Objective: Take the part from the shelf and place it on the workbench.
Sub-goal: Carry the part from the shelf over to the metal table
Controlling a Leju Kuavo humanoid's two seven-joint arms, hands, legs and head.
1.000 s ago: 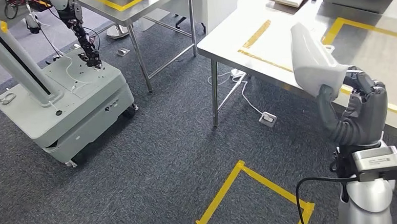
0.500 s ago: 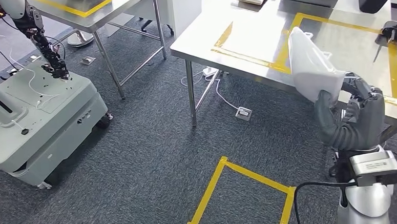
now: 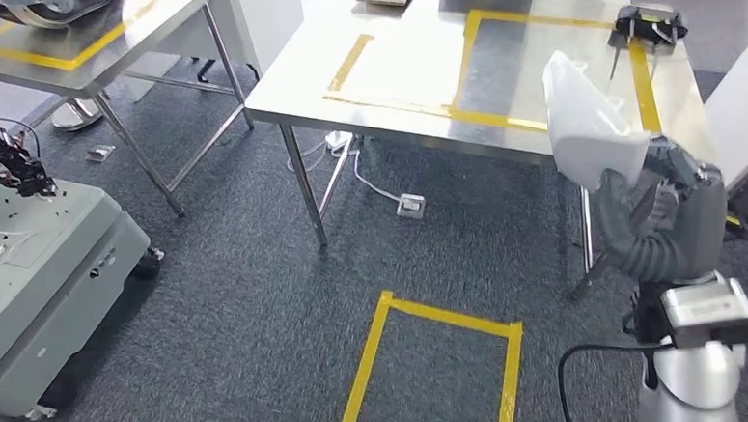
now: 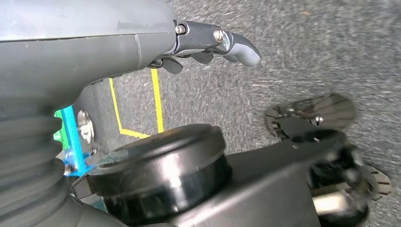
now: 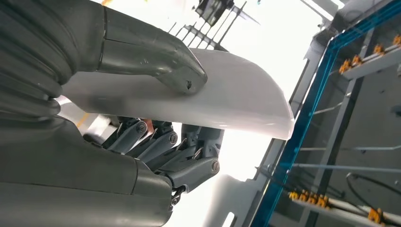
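Far left: grey cart (image 3: 35, 277) on dark carpet. Centre: steel bench (image 3: 420, 63) marked with yellow tape (image 3: 501, 119); another taped square (image 3: 434, 363) on the floor. Left hand (image 4: 208, 45) down near the carpet, fingers open, nothing held. Right: white part (image 3: 588, 122) gripped in right hand (image 3: 664, 201), thumb (image 5: 161, 66) on top, raised over the bench's near edge.

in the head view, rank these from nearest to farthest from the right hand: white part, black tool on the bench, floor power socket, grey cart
1. white part: gripped in the right hand.
2. black tool: on the workbench, beyond the hand.
3. floor power socket: on the carpet under the bench.
4. grey cart: far left side.
Tool and socket are fairly close to call.
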